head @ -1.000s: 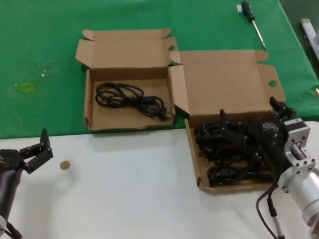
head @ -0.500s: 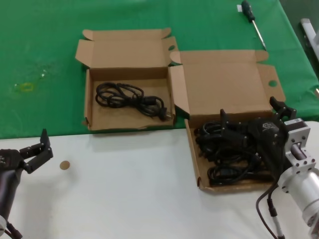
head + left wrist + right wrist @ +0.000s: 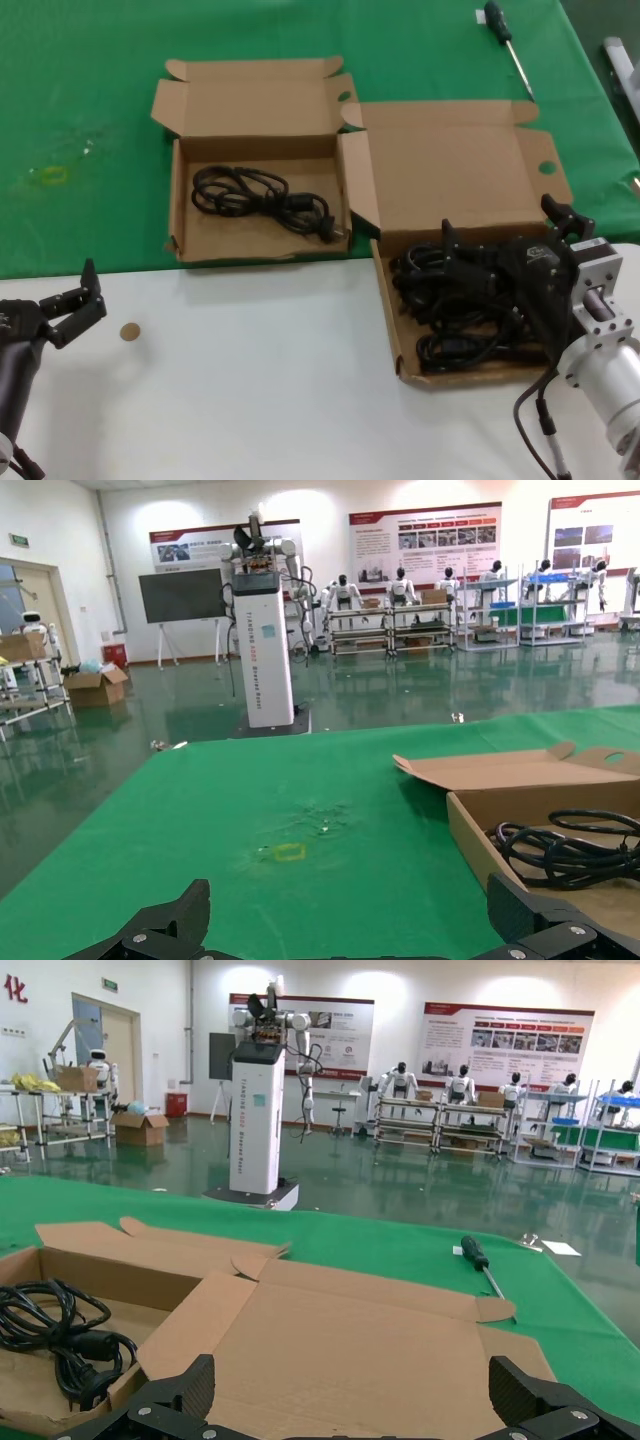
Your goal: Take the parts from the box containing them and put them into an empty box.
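Head view: two open cardboard boxes on the bench (image 3: 250, 400). The wider box (image 3: 400, 330), near the robot's right, holds a pile of black coiled cables (image 3: 450, 320). The smaller box (image 3: 185, 225), farther and to the left, holds one cable bundle (image 3: 260, 197) already. The right hand (image 3: 505, 240) sits low over the cable pile with its fingers spread apart, gripping nothing that I can see. The left hand (image 3: 75, 305) is parked over the white part of the bench, near left, fingers apart, holding nothing. A screwdriver (image 3: 505, 40) lies on the green cloth, far right. A small brown disc (image 3: 129, 331) lies near the left hand.

Left wrist view: both fingertips (image 3: 165, 925) are wide apart. The smaller box (image 3: 480, 830) and its cable (image 3: 560, 845) are ahead.

Right wrist view: the fingertips (image 3: 170, 1400) are spread, with the wider box's lid (image 3: 350, 1350) in front. The smaller box's cable (image 3: 50, 1335) is off to one side.

Handling, as judged: the cables look light, floppy and tangle-prone. Best to pinch one bundle across the middle of its coil, not at a plug or a loose end, or neighbours may drag along or the coil may unravel.
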{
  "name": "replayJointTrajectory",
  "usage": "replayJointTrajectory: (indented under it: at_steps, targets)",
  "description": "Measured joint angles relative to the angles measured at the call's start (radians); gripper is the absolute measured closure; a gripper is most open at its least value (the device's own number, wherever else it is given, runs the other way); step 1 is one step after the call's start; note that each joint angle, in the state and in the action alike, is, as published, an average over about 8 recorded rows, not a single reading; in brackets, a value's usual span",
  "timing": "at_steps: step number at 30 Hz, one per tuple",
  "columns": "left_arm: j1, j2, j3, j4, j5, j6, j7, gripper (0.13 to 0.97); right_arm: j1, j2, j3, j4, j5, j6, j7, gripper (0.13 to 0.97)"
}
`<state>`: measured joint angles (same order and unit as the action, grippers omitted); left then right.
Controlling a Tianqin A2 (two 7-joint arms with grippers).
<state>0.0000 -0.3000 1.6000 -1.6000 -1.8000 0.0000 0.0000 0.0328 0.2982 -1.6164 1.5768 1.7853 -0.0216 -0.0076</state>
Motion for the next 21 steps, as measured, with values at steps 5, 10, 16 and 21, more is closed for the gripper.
replayJointTrajectory:
  at_steps: [5, 10, 16, 21]
  targets:
    - [0.000, 0.000, 0.000, 0.000, 0.000, 0.000, 0.000, 0.132, 0.000, 0.000, 0.000, 0.000, 0.000, 0.000, 0.000, 0.129]
    - [0.000, 0.000, 0.000, 0.000, 0.000, 0.000, 0.000, 0.132, 0.000, 0.000, 0.000, 0.000, 0.000, 0.000, 0.000, 0.129]
    - [0.000, 0.000, 0.000, 0.000, 0.000, 0.000, 0.000, 0.132, 0.000, 0.000, 0.000, 0.000, 0.000, 0.000, 0.000, 0.129]
    - [0.000, 0.000, 0.000, 0.000, 0.000, 0.000, 0.000, 0.132, 0.000, 0.000, 0.000, 0.000, 0.000, 0.000, 0.000, 0.129]
